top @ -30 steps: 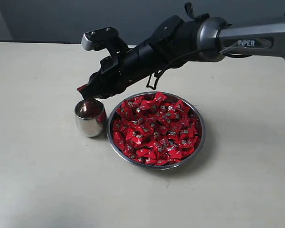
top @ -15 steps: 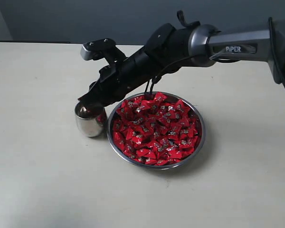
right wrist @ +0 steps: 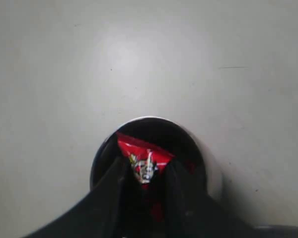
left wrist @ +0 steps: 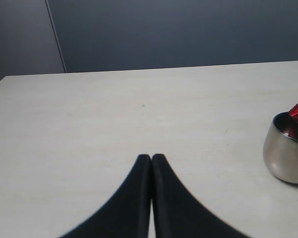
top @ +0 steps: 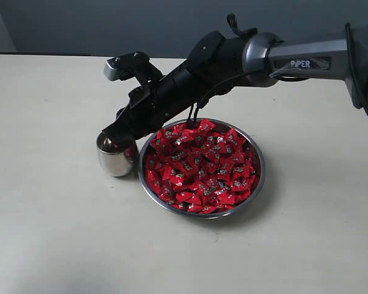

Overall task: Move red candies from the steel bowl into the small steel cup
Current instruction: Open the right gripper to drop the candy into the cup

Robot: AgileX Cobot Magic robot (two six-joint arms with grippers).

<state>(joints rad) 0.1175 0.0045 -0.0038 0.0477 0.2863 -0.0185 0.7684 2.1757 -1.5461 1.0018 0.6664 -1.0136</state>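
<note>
Drop-off step: the right tool [right wrist: 145,167], clamped on one red candy [right wrist: 143,157], hangs at the mouth of the small steel cup [top: 113,160], which stands beside the steel bowl [top: 262,177] mid-counter. Next, the jaws must part. The left tool [left wrist: 152,158] rests closed together.

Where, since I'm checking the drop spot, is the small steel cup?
Exterior view: the small steel cup stands left of centre, beside the steel bowl, under the right gripper.

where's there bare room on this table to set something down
Bare table in front of the cup and bowl, along the near edge, and left of the cup. Crowded where the right hand holds a candy over the cup, beside the full bowl.
</note>
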